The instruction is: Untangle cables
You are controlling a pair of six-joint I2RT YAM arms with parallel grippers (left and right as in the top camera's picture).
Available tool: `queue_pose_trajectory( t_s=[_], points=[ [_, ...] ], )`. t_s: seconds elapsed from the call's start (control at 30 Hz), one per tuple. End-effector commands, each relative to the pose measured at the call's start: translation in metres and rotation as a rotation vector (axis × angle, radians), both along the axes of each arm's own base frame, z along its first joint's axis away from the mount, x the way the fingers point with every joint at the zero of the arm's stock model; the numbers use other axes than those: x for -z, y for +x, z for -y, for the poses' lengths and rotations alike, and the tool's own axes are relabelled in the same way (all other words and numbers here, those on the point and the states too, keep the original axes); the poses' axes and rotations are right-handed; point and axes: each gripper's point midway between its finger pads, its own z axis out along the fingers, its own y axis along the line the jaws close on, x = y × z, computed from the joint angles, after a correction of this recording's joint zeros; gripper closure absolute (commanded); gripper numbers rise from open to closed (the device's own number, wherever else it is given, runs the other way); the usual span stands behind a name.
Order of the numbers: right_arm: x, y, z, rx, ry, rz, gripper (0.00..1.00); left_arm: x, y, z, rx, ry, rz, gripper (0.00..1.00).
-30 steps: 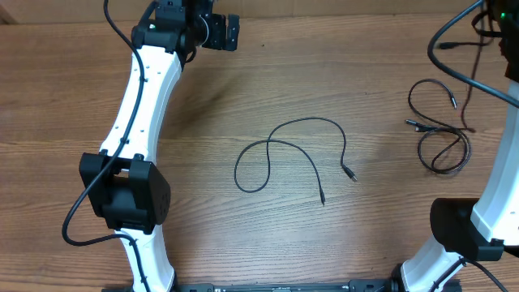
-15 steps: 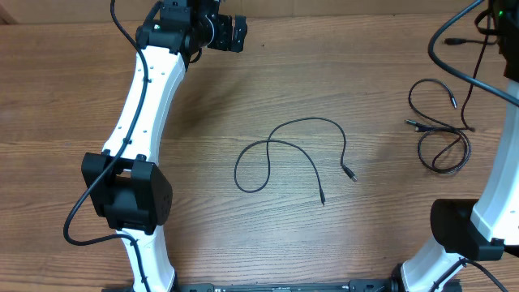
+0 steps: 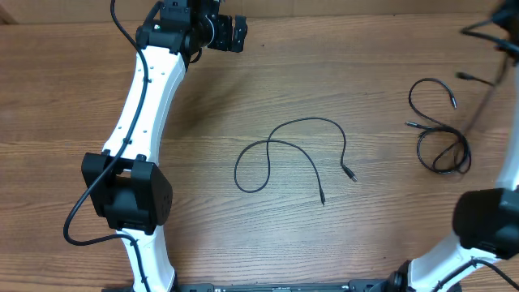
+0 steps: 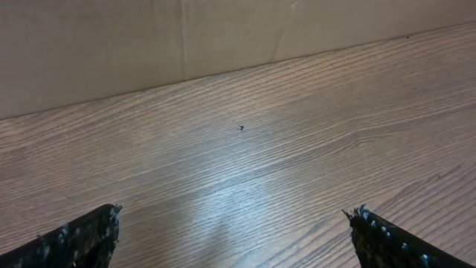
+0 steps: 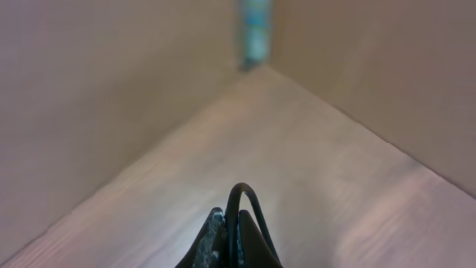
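Note:
One thin black cable lies alone in a loose curl at the table's middle, its plug ends toward the front. Two more cables lie looped together at the right, one loop reaching farther back. A blurred strand rises from them toward the right edge. In the right wrist view my right gripper is shut on a bend of black cable, held above the table. My left gripper hovers open at the back left, with only bare wood between its fingers.
A plain wall runs along the table's far edge, just past the left gripper. The white left arm stretches from the front left to the back. The right arm's black joint stands at the front right.
The right arm has swung right and out of the frame's edge, lowering a cable strand with it. The left gripper shifted slightly right early on, then stayed still.

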Motion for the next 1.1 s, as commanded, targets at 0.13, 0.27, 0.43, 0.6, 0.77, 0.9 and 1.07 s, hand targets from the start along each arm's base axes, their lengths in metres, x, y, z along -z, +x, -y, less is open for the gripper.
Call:
queue_pose_trajectory(
  t_s=[0.13, 0.27, 0.43, 0.6, 0.77, 0.9, 1.07],
  points=[
    [0.051, -0.049, 0.105, 0.212, 0.124, -0.034, 0.96, -0.002, -0.003, 0.007, 0.017, -0.016, -0.013, 0.01],
    [0.097, -0.051, 0.128, 0.209, 0.179, -0.107, 0.96, -0.001, -0.003, 0.007, 0.017, -0.015, -0.015, 0.00],
    [0.149, -0.040, 0.143, 0.205, 0.202, -0.180, 0.96, -0.001, -0.003, 0.007, 0.000, -0.032, -0.025, 0.01],
    [0.183, -0.035, 0.147, 0.206, 0.230, -0.224, 0.96, -0.001, -0.003, 0.007, -0.026, -0.057, -0.039, 0.01],
    [0.187, -0.035, 0.147, 0.206, 0.231, -0.227, 0.37, -0.001, -0.003, 0.007, -0.031, -0.062, -0.041, 0.01],
    [0.173, -0.036, 0.145, 0.205, 0.227, -0.219, 0.00, -0.001, -0.003, 0.007, -0.031, -0.061, -0.040, 0.00],
    [0.116, -0.038, 0.136, 0.192, 0.185, -0.149, 0.00, -0.002, -0.001, 0.005, -0.035, -0.060, -0.033, 0.00]
  ],
)
